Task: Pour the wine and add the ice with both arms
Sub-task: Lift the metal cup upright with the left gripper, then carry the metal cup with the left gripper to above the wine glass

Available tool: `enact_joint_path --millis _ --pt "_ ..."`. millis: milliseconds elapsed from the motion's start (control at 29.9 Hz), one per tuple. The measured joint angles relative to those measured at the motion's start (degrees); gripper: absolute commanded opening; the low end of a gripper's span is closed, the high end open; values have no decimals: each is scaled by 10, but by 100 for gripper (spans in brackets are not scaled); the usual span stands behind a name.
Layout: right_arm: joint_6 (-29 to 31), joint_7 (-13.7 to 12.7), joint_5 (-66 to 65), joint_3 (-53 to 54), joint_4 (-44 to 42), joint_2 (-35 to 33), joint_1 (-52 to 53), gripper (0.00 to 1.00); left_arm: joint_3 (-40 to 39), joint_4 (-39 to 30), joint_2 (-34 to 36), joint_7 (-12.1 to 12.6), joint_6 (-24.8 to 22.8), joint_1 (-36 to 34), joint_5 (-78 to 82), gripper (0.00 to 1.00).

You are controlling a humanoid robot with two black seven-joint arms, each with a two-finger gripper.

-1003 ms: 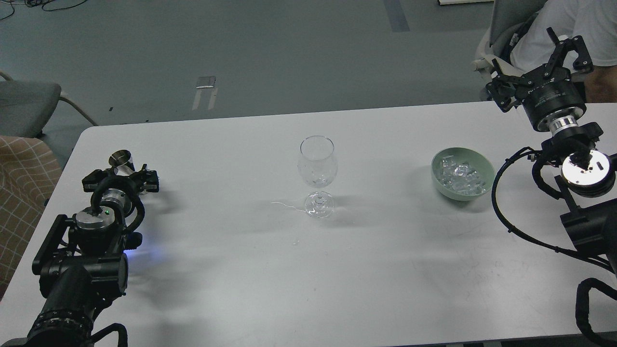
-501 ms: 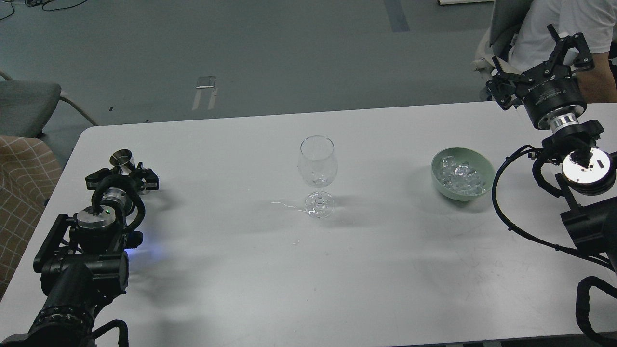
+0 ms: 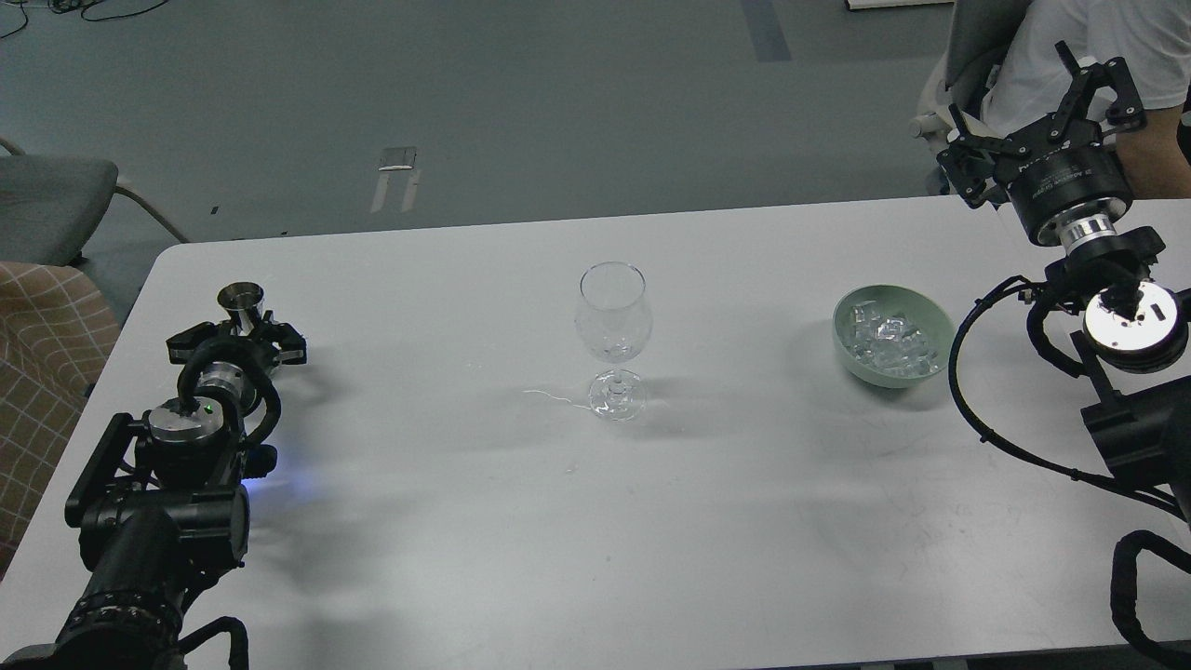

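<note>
An empty-looking clear wine glass (image 3: 611,321) stands upright at the middle of the white table (image 3: 465,521). A pale green bowl (image 3: 933,317) holding ice cubes (image 3: 889,340) sits to its right. My left gripper (image 3: 238,333) is near the table's left edge, seen from behind. It is shut on a small metal measuring cup (image 3: 241,301), which stands about upright just beyond it. My right gripper (image 3: 1028,102) is open and empty, raised over the table's far right edge, behind and to the right of the bowl.
A person in a white shirt (image 3: 1070,37) sits on a chair just behind my right gripper. A grey chair (image 3: 46,205) and a chequered cushion (image 3: 42,372) stand off the table's left side. A thin streak of liquid (image 3: 549,395) lies left of the glass foot.
My left gripper has edged forward and the metal cup has come from tilted to about upright. My right gripper has risen slightly. Glass and bowl have not moved.
</note>
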Motion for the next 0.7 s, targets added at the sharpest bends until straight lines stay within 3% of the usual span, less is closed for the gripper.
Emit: enact_joint_path --millis 301,435,702 --pt "0 0 0 1 2 -8 -3 100 0 -21 -1 -1 -27 2 -6 29" --pt "0 0 0 1 3 -10 -4 100 2 -48 -5 -2 -28 2 -6 12" --pt "0 0 0 1 4 -9 -3 100 6 -128 -31 -1 -28 6 -6 3"
